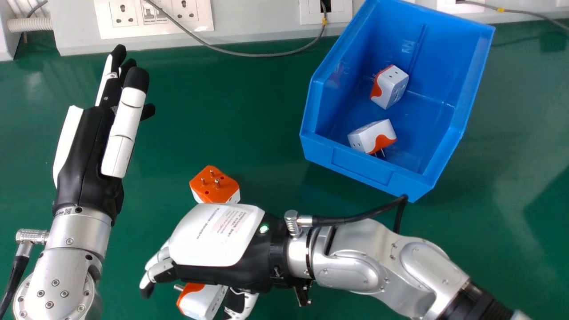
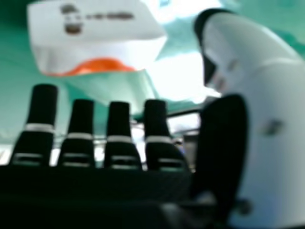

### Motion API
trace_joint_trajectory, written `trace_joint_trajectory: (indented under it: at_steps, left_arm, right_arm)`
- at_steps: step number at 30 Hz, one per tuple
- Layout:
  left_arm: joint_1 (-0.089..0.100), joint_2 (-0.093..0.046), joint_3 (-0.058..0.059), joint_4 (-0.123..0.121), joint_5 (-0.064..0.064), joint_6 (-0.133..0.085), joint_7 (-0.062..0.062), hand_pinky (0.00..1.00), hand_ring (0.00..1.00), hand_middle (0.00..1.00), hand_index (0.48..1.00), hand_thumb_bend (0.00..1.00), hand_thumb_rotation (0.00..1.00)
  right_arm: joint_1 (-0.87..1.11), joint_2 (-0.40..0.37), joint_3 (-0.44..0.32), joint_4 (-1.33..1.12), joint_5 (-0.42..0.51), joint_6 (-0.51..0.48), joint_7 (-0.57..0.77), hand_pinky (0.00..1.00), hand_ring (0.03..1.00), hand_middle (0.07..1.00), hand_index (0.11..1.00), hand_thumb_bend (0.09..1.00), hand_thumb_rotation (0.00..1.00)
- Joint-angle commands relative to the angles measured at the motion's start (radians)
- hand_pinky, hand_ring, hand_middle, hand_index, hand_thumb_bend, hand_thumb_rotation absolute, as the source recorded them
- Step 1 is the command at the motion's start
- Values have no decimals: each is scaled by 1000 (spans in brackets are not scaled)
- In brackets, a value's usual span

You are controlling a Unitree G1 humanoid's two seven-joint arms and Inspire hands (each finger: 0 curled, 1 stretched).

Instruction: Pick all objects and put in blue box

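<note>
The right hand point(image 1: 218, 235), fingers loosely extended, grips nothing above the worktop point(image 1: 258, 120). One orange-white adapter point(image 1: 215, 189) lies just beyond it, another point(image 1: 206, 302) just nearer. Beyond and right, the blue box point(image 1: 360, 169) holds two white-orange adapters point(image 1: 394, 86). The open left hand point(image 1: 86, 155) is to its left.

Looks like smooth, glossy plastic on the storage bin point(image 1: 355, 166); much the same on the plug adapters point(image 1: 215, 186), with shiny metal pins. Looks smooth and hard-shelled, part satin, part matt, on the left hand point(image 1: 84, 155) and right hand point(image 1: 215, 235); satin metal on the forearms point(image 1: 351, 269). Reads smooth, faintly glossy across the tabletop point(image 1: 240, 111).
</note>
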Motion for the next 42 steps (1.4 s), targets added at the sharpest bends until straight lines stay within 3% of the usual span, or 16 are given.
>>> trace_joint_trajectory:
  at_steps: [1, 11, 27, 35, 42]
  left_arm:
    - [-15, 10, -1, -30, 5, -2, 4, 872, 977, 990, 1000, 710, 1000]
    - [-14, 12, -1, -37, 4, 3, 3, 872, 975, 988, 1000, 713, 1000]
    - [-6, 5, -13, -82, 22, 32, 10, 864, 970, 986, 1000, 707, 1000]
    - [-10, 0, -16, -78, 26, 36, 15, 857, 967, 983, 1000, 708, 1000]
    - [-10, -5, -19, -78, 27, 35, 17, 856, 966, 982, 1000, 705, 1000]
  right_arm:
    - [-36, -1, -8, -26, 11, -10, 11, 615, 798, 820, 740, 528, 0]
    - [-105, 3, 13, 23, -30, -34, 4, 615, 792, 815, 733, 562, 0]
    - [-119, 26, 49, 56, -82, -6, 23, 623, 790, 812, 732, 526, 0]
    - [-114, 38, 68, 84, -95, 22, 19, 632, 792, 811, 713, 597, 0]
    - [-116, 45, 71, 100, -93, 36, 11, 634, 793, 813, 709, 582, 0]
